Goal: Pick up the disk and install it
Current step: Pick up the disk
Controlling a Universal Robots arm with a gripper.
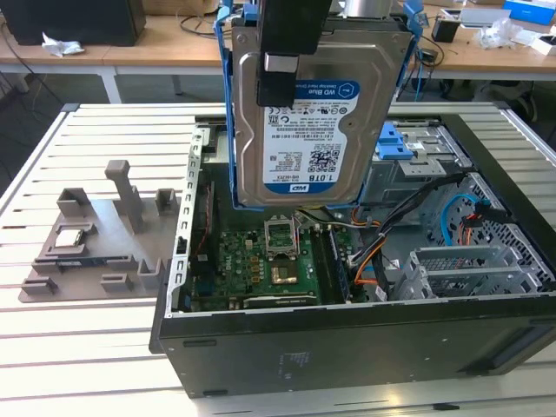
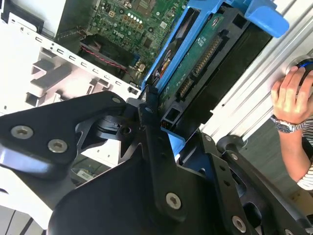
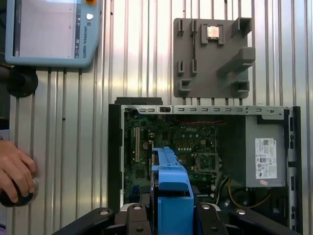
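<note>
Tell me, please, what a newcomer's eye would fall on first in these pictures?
The disk, silver with a blue frame, hangs upright in the robot's hand, label facing the exterior view, high in the middle. Beneath it lies the open computer case, its green motherboard exposed. On the exterior view's left, a grey fixture plate rests on the slatted table.

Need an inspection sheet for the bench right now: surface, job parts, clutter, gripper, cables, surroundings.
Surface: slatted metal table with an open computer case on it.
Job's things: the disk, in its blue carrier, held on edge above the case, not seated.
Clutter: grey fixture tray beside the case, at the exterior view's left.
Grippers: gripper shut on the disk.
Cables: orange and black cables inside the case.
Surroundings: person's hand on a dark round object; teach pendant; desks behind.
</note>
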